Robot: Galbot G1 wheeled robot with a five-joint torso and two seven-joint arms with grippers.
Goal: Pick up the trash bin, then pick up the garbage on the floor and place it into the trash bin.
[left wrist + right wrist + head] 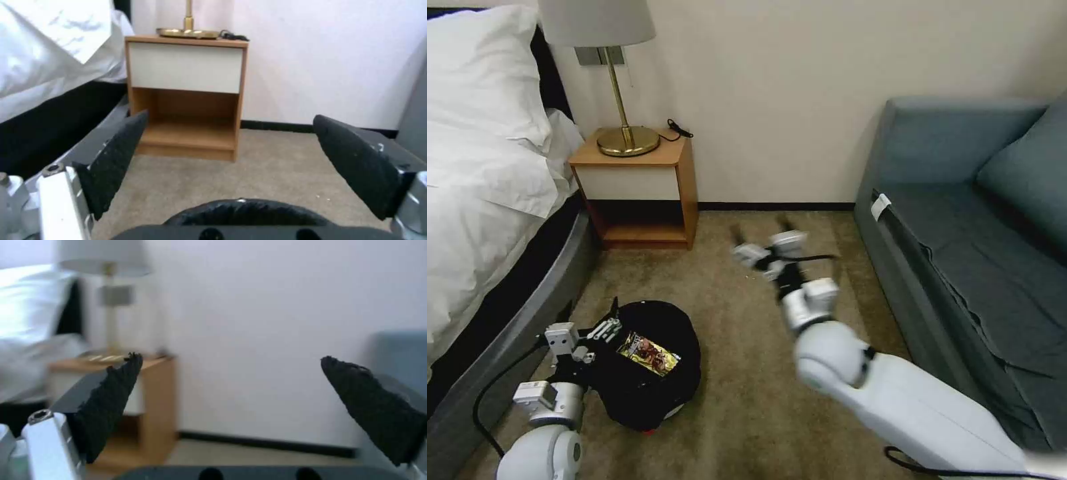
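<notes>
We see the round black trash bin with the crinkly black plastic liner (650,393) on the beige-brown short-pile carpet (740,413), near the grey edge of the white-sheeted bed (527,313). It seems to stand on the carpet, with a bit of red at its base. 1 brown-yellow snack wrapper (649,354) lies flat on the liner in the mouth of the bin, high up and not deep inside.

The left gripper (606,320) is at the rim on the side toward the bed. In the left wrist view its 2 black fingers (113,163) are spread wide, and the rim of the bin (245,210) is low between them, so it grasps nothing. The right gripper (760,248) hangs in the air above the carpet, between the wooden nightstand with the white drawer (640,180) and the grey-blue fabric sofa (960,220). Its fingers (106,400) are also released and empty.

We think the main danger is in the grasp of the rim. If the left fingers close only on the loose liner and not on the hard wall, the liner can pull away and the bin can drop or tip. A tilted bin can let the wrapper slide out again, because it lies so near the top. The black cable (487,400) of the left arm runs close to the bed and may catch there when the arm lifts.
</notes>
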